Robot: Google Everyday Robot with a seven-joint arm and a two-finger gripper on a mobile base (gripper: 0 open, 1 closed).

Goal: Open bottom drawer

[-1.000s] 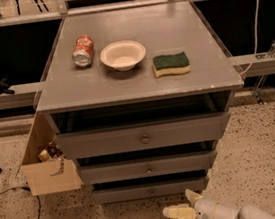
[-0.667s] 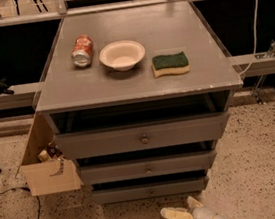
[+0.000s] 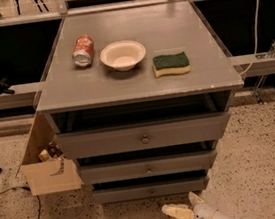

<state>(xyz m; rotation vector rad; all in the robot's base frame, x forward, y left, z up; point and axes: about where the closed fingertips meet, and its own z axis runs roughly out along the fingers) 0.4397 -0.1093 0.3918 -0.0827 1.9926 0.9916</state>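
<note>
The bottom drawer (image 3: 150, 189) is the lowest and narrowest grey front of the cabinet, with a tiny round knob (image 3: 151, 192) at its centre. It sits nearly flush under the middle drawer (image 3: 147, 167). My gripper (image 3: 178, 202) hovers low over the floor, just in front of the bottom drawer and a little right of its knob. It is open, with one pale finger (image 3: 174, 211) pointing left and the other (image 3: 194, 198) pointing up toward the drawer front. Nothing is between the fingers, and they do not touch the drawer.
On the cabinet's grey top (image 3: 139, 81) lie a crushed soda can (image 3: 83, 50), a white bowl (image 3: 123, 55) and a green sponge (image 3: 171, 63). The top drawer (image 3: 143, 136) stands slightly out. An open cardboard box (image 3: 48, 163) sits at the cabinet's left, on speckled floor (image 3: 266, 165).
My gripper has stayed at about the same spot in front of the bottom drawer, with only a small shift of the wrist. The drawers have not moved.
</note>
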